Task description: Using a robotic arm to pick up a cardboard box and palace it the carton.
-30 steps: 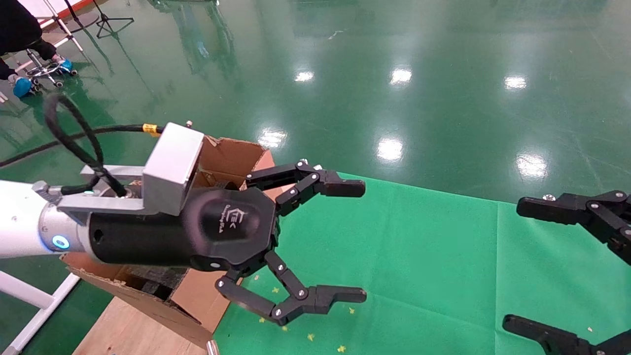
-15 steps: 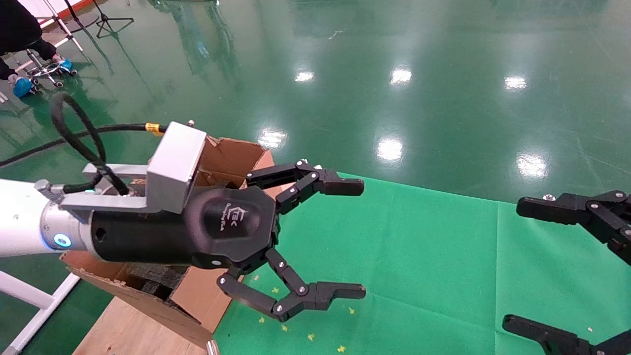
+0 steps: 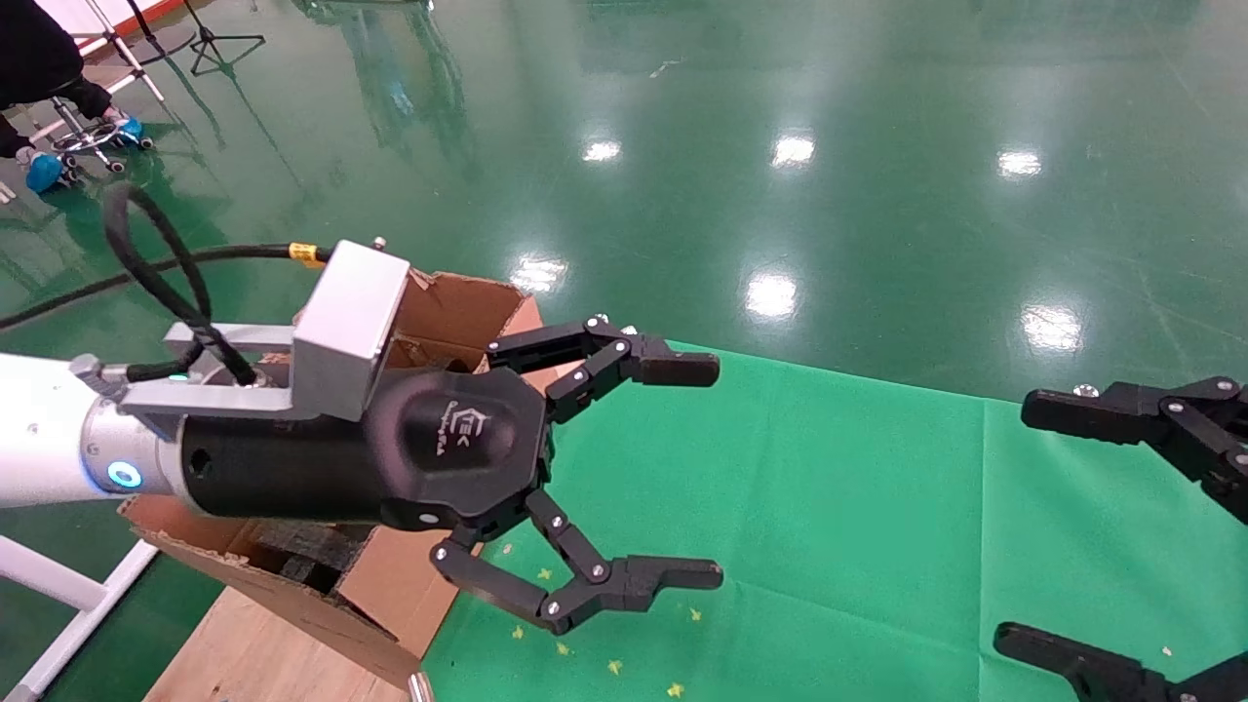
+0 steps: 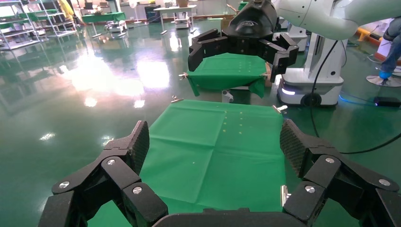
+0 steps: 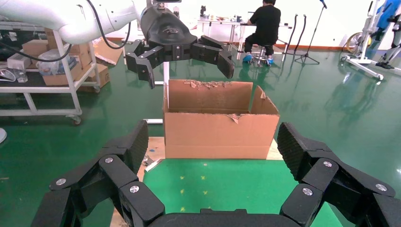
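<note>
At the left of the head view the carton (image 3: 458, 312) stands with ragged flaps up, dark foam showing inside. Above its near edge hangs the robotic arm (image 3: 58, 458), its left gripper (image 3: 682, 473) with fingers spread wide and empty, probably clear of the carton to reach again. The green surface (image 3: 829, 507) is mid-frame; the cardboard box shows to its left. At the right edge the right gripper (image 3: 1063, 526) waits, fingers wide, empty.

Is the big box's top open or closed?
Open. The big box's flaps stand up, with the left pincer open above it.
</note>
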